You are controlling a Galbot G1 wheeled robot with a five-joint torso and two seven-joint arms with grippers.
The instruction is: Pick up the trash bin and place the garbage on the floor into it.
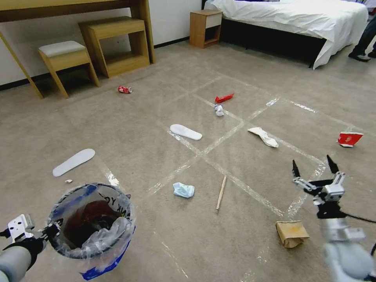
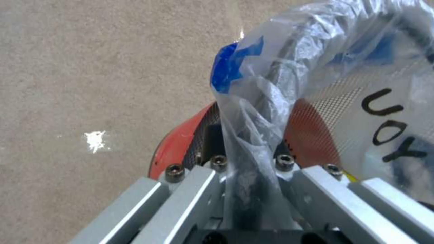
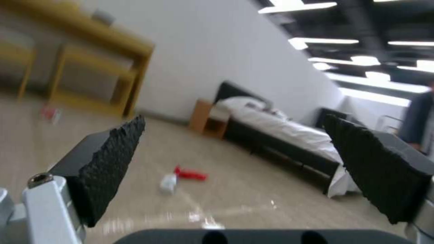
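My left gripper point(image 1: 51, 231) is shut on the rim of the trash bin point(image 1: 92, 227), red and blue with a crinkled clear bag, at the lower left. In the left wrist view the fingers point(image 2: 217, 166) pinch the bin's point(image 2: 312, 132) rim and liner. On the floor point(image 1: 137, 129) lies the garbage: two white slippers point(image 1: 73, 161) point(image 1: 185, 132), a blue mask point(image 1: 183, 190), a stick point(image 1: 221, 193), a paper bag point(image 1: 291, 233), a red can point(image 1: 124, 89), a red wrapper point(image 1: 224, 98), a tissue point(image 1: 219, 111) and a red cup point(image 1: 349, 138). My right gripper point(image 1: 313, 168) hovers open at the right, above the paper bag.
A wooden desk with a stool point(image 1: 64, 58) and a low shelf point(image 1: 117, 43) stands at the back left. A nightstand point(image 1: 204, 27) and a bed point(image 1: 297, 19) stand at the back right. A crumpled white cloth point(image 1: 264, 136) lies on the taped grid.
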